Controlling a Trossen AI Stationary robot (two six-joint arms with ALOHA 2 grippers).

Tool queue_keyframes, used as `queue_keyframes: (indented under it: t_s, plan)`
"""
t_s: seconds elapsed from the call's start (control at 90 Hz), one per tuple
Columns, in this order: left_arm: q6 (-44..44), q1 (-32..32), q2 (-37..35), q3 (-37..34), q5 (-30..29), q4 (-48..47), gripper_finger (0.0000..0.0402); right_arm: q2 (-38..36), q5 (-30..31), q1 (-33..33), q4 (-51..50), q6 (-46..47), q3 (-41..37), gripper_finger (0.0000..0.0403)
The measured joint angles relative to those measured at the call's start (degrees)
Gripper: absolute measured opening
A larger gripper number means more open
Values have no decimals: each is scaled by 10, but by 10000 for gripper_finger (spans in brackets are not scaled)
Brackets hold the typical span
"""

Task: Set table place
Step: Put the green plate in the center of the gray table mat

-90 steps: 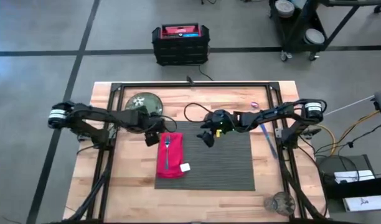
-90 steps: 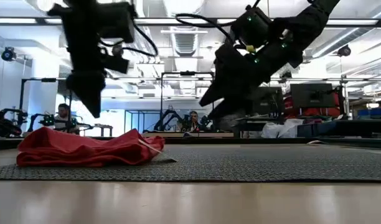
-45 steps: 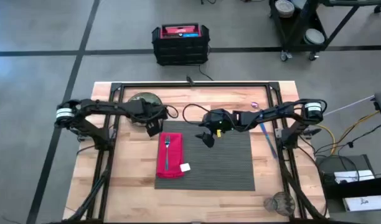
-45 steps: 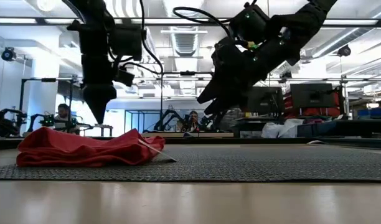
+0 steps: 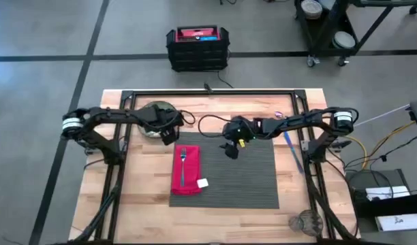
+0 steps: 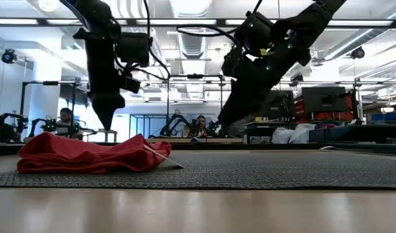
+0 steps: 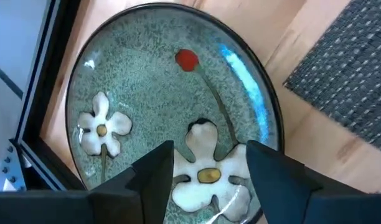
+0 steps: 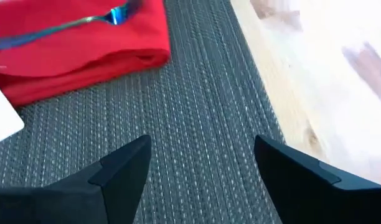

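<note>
Currently the left claw (image 5: 169, 131) hangs over the near edge of the green flower-patterned plate (image 5: 156, 111) at the far left part of the desk (image 5: 142, 204); its fingers (image 7: 154, 180) are spread, and the left wrist view shows the plate (image 7: 165, 118) directly below them, not gripped. The plate lies on bare wood just beyond the far left corner of the dark ribbed placemat (image 5: 249, 177). The red napkin (image 5: 185, 170) lies along the placemat's left side with a blue fork (image 5: 183, 163) on top. The right claw (image 5: 229, 148) hovers above the placemat's far middle, fingers (image 8: 122, 171) spread and holding nothing. A blue utensil (image 5: 289, 146) lies on the wood right of the placemat. A clear glass (image 5: 306, 222) stands at the near right corner of the desk.
</note>
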Motion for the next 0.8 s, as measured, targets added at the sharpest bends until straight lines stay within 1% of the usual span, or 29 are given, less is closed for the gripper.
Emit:
queue_keyframes:
  t_s: [0.089, 0.233, 0.389, 0.578, 0.722, 0.8]
  plan:
    - [4, 9, -3, -15, 9, 6, 177, 0, 1, -8, -1, -22, 5, 277]
    - [20, 34, -8, -51, 71, 56, 183, 0, 0, -27, 0, -38, 9, 290]
    - [40, 52, -8, -80, 72, 84, 210, 3, 1, -49, 0, -43, 9, 300]
    - [41, 49, -9, -81, 77, 86, 232, 34, -5, -68, 9, -79, 8, 299]
    - [36, 28, -9, -80, 102, 83, 226, 61, -19, -70, -1, -103, 7, 287]
    - [34, 15, -9, -69, 108, 66, 219, 68, -20, -70, -1, -117, 7, 281]
